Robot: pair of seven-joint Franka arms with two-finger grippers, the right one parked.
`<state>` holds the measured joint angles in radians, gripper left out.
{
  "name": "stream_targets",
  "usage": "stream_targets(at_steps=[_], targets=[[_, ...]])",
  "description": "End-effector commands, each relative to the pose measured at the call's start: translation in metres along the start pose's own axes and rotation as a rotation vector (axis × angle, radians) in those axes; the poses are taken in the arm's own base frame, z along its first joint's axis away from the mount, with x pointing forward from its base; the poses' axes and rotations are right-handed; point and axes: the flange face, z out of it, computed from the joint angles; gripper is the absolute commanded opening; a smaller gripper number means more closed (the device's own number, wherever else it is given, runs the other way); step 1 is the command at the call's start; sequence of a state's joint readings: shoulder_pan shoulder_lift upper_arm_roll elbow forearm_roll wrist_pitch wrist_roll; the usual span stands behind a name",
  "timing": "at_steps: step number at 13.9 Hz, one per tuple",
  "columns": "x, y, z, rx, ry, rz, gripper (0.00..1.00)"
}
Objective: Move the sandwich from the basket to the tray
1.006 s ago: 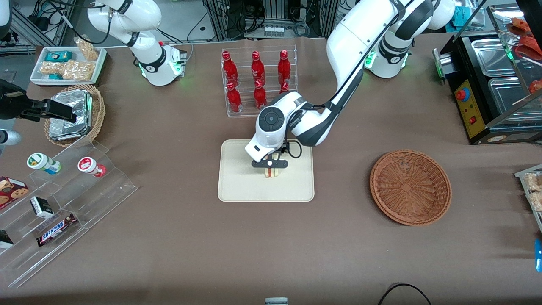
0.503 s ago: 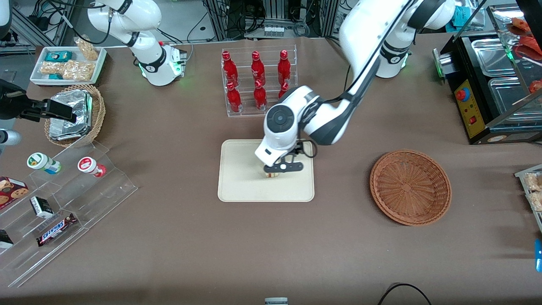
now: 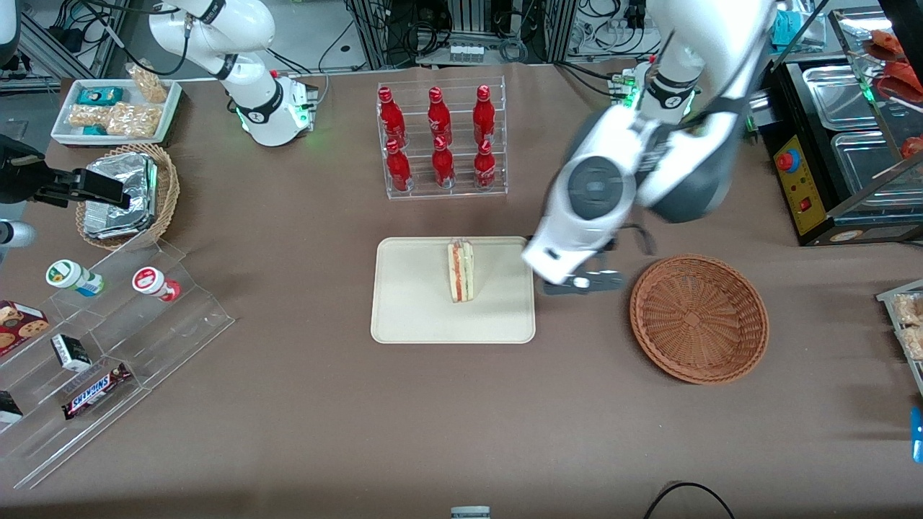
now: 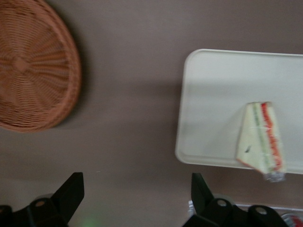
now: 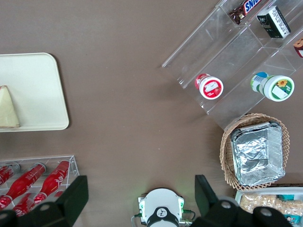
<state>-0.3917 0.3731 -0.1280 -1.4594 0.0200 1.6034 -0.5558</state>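
The sandwich (image 3: 460,271), a white bread wedge with red and green filling, stands on edge on the cream-beige tray (image 3: 411,317). It also shows on the tray (image 4: 213,80) in the left wrist view (image 4: 260,137) and in the right wrist view (image 5: 8,113). The reddish-brown wicker basket (image 3: 699,318) is empty; it also shows in the left wrist view (image 4: 33,66). My left gripper (image 3: 583,283) hangs above the bare table between tray and basket, open and empty, with its fingers (image 4: 71,191) spread wide.
A clear rack of red bottles (image 3: 440,140) stands farther from the front camera than the tray. A tan basket of foil packets (image 3: 126,194), a white snack tray (image 3: 115,108) and a clear stepped shelf (image 3: 108,346) lie toward the parked arm's end. A black appliance (image 3: 829,144) stands at the working arm's end.
My gripper let go of the sandwich, which now stands free on the tray. The arm rose and swung away from the tray toward the basket.
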Motion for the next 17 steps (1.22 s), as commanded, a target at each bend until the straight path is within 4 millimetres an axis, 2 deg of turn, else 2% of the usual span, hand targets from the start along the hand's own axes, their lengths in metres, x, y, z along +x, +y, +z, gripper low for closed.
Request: stream_targets(at_steps=[1,3,5,6,9,13,15,17], targets=[[0.003,-0.070,-0.024,0.012,-0.041,0.063,1.00],[0.010,-0.119,-0.042,-0.008,-0.028,0.084,1.00],[0.001,-0.166,-0.064,-0.016,-0.052,0.116,1.00],[-0.006,-0.181,-0.072,-0.014,-0.064,0.132,1.00],[-0.033,-0.200,-0.097,0.064,-0.069,0.142,1.00],[-0.061,-0.209,-0.137,0.064,-0.077,0.117,1.00],[-0.066,-0.206,-0.148,0.053,-0.065,0.124,1.00],[-0.066,-0.193,-0.146,0.023,-0.066,0.150,1.00]])
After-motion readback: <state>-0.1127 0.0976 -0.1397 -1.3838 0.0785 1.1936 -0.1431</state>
